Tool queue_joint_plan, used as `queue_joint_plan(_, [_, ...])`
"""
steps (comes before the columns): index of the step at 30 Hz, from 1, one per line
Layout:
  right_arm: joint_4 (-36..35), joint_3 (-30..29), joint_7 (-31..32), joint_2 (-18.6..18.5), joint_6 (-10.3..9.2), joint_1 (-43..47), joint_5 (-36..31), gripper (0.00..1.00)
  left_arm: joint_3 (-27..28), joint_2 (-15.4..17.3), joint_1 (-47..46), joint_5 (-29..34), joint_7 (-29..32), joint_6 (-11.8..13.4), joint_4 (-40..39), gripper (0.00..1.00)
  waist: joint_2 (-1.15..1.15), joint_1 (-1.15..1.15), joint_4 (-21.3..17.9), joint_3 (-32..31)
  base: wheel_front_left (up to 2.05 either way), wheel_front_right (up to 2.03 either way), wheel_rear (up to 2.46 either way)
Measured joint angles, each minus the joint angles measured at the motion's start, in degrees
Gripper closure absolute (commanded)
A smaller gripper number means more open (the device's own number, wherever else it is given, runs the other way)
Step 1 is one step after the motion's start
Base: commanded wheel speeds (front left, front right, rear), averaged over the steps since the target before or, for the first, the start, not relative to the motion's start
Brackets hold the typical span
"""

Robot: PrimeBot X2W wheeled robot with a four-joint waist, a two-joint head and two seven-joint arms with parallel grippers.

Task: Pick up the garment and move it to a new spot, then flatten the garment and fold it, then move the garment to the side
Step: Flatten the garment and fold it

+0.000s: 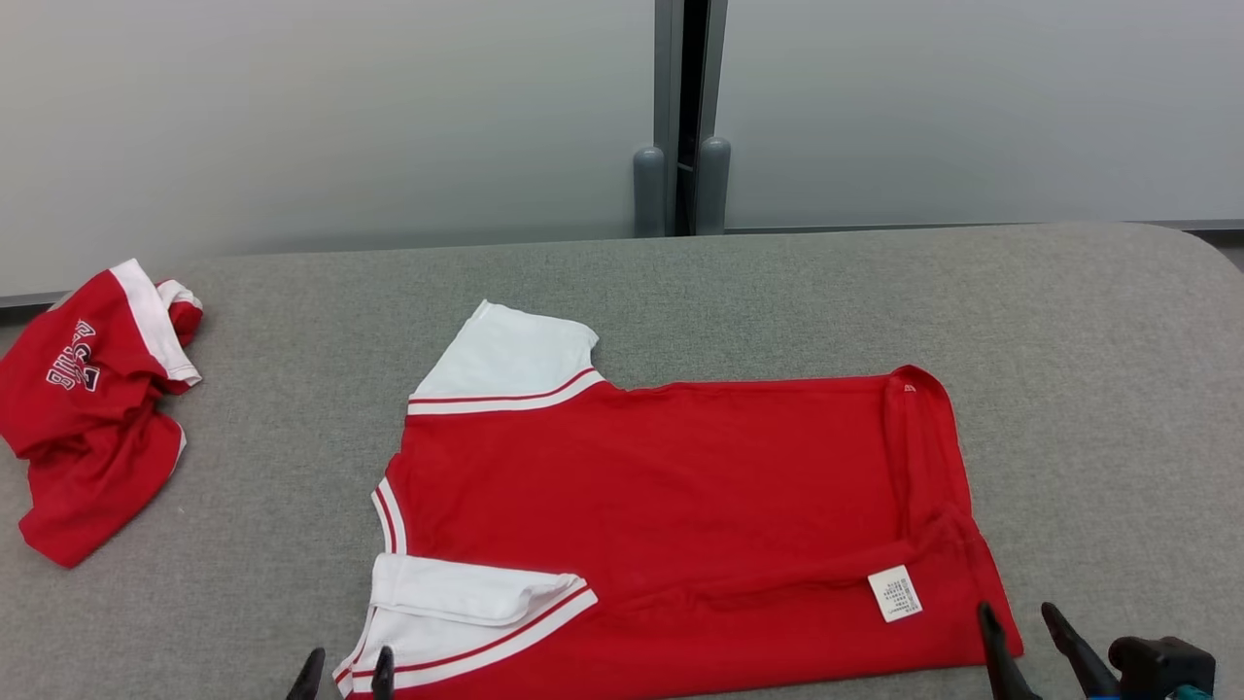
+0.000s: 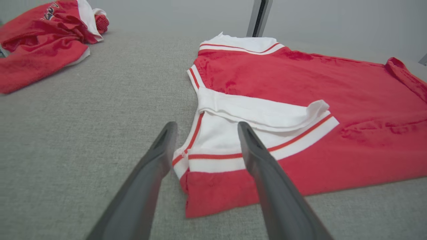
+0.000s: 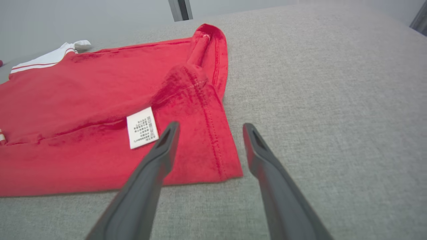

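Here, listed for you from the biggest item down.

Counter (image 1: 1069, 340): grey, felt-like cover, rounded far right corner. It carries everything below.

Wall panels (image 1: 292, 117): pale grey, behind the counter. A dark upright gap (image 1: 692, 107) splits them near the middle.

Garment (image 1: 680, 486): red short-sleeved shirt with white, red-striped sleeves. You find it spread flat at the middle of the counter, toward the near edge. Its neck end points to the robot's left and its hem to the right. The near long edge is folded over onto the body, and the right hem is rumpled into a ridge.

Second shirt (image 1: 87, 428): red with white trim and lettering, crumpled in a heap. It sits at the far left of the counter, well apart from the garment.

Right end effector (image 1: 1019, 622): released, fingers spread, nothing between them. You see it just over the garment's near right corner; one finger lies over the red cloth and the other over bare counter.

Left end effector (image 1: 347, 673): released as well, fingers spread and gripping nothing. It sits at the garment's near left corner, astride the edge of the near sleeve.

Far sleeve (image 1: 510, 360): white, laid out flat toward the far edge.

Near sleeve (image 1: 466, 608): white, doubled over on itself.

Care label (image 1: 894, 593): small, white, printed. It lies face up on the folded-over strip, near the right end effector.
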Motion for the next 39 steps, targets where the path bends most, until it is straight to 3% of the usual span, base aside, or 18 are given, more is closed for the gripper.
queue_joint_plan(17, [-4.5, 0.6, -10.7, 1.5, 0.00, -8.8, -6.4, 0.00, 4.6, -0.9, -8.9, 5.2, -0.2, -0.1, -10.4, 0.00, 0.00, 0.01, -0.8, -0.6, 0.00, 0.00, 0.00])
queue_joint_plan(25, [-7.2, -0.1, -11.5, 3.9, 0.00, -13.2, -7.5, 0.00, 8.0, -1.7, -12.3, 6.4, -0.2, -1.0, -10.2, 0.00, 0.00, 0.01, -2.0, -0.4, 0.00, 0.00, 0.00])
queue_joint_plan(39, [-7.4, -0.3, -11.5, 6.0, 0.00, -11.8, -7.9, 0.00, 10.8, -3.0, -12.6, 7.5, -0.3, -2.1, -6.0, 0.00, 0.00, 0.01, -2.0, -0.3, 0.00, 0.00, 0.00])
